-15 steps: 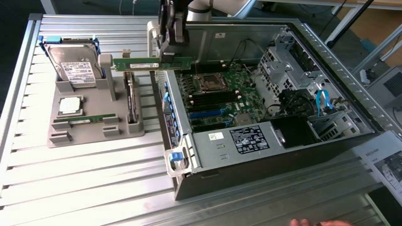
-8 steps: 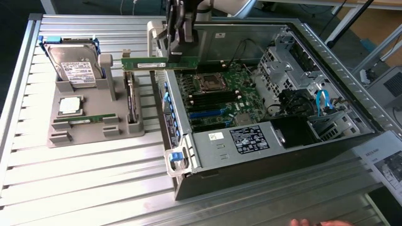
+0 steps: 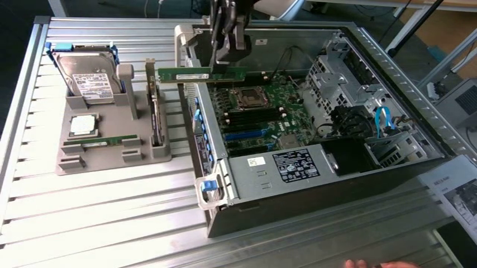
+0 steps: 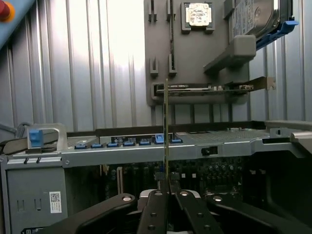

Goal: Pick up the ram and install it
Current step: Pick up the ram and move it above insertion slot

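Over the open computer case, the ram sits in the claw

From the exterior view I see the gripper reaching down from the top of the frame, its dark fingers pinched on the upper edge of the ram. The green stick hangs level, its long side horizontal and its white label facing the camera. It is above the motherboard, towards the exterior view's left side of the case. It looks clear of the board, but I cannot judge the gap. On the exterior view's left, a grey holder tray rests on the slatted metal table, just beside the case. It carries a hard drive standing in its cradle, a silver processor chip lying flat, a second green stick lying in a groove, and a dark expansion card standing on edge. A person's fingertips show at the lower edge, well apart from the arm.

On the wrist view I see the ram edge-on, a thin upright line. It is clamped between the two black fingers of the gripper, and the jaws are nearly together, with only the board's thickness between them. Beyond the stick runs the case rim, and past that the tray with the processor chip, expansion card and hard drive.
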Action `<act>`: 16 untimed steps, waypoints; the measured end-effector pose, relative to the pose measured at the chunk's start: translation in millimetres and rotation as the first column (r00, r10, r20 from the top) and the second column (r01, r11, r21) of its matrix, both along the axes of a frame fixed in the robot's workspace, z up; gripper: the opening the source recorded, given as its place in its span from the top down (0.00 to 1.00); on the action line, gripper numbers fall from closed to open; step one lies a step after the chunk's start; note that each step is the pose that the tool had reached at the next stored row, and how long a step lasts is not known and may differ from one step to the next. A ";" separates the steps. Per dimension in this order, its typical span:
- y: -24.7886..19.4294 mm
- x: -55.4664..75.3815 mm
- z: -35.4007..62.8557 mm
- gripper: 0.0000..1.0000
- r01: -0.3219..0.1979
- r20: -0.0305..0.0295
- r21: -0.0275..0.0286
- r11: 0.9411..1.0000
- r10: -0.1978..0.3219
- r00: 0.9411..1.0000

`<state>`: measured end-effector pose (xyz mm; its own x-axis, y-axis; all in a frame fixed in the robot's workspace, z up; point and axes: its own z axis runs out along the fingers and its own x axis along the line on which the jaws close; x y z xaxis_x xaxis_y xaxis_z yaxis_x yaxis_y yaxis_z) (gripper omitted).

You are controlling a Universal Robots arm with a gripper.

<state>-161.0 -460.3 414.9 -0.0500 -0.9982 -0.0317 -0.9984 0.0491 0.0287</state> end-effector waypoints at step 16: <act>0.0 41.2 0.0 0.88 -0.001 0.000 0.000 1.000 0.001 1.000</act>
<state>-119.8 -460.3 414.9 -0.0492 -0.9983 -0.0318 -0.9984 0.0483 0.0287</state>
